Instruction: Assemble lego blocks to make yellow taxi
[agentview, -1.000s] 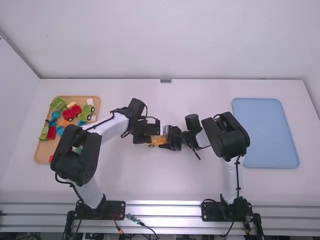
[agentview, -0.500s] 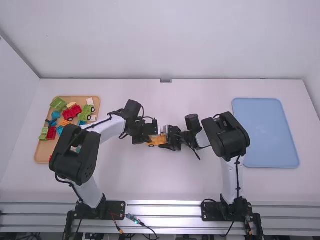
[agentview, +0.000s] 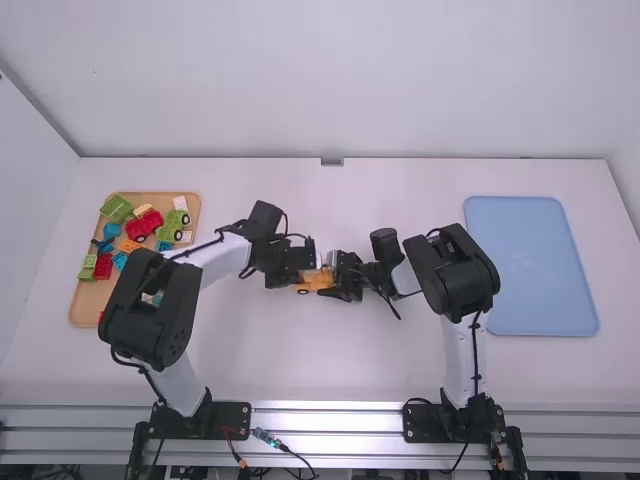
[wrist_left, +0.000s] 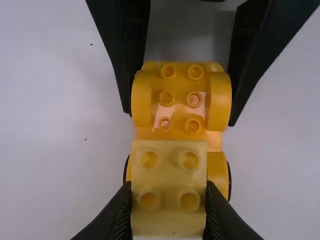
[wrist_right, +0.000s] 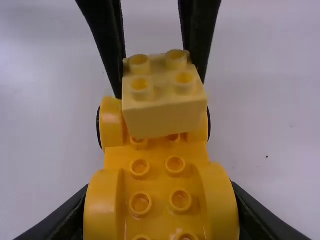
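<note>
At mid-table my left gripper faces my right gripper, with the orange-yellow car base between them. In the left wrist view, the left gripper is shut on a pale yellow block with four studs on top. Beyond it lies the car base, whose raised sides the right gripper clasps. In the right wrist view, the right gripper is shut on the car base. The pale block is over the car's far, wheeled end; whether they touch, I cannot tell.
A wooden tray with red, green, blue and other bricks stands at the left, partly behind the left arm. A blue tray lies at the right, beyond the right arm's elbow.
My left gripper has shifted slightly to the left over the past second, keeping the pale block. The right arm has stayed still with the car base.
</note>
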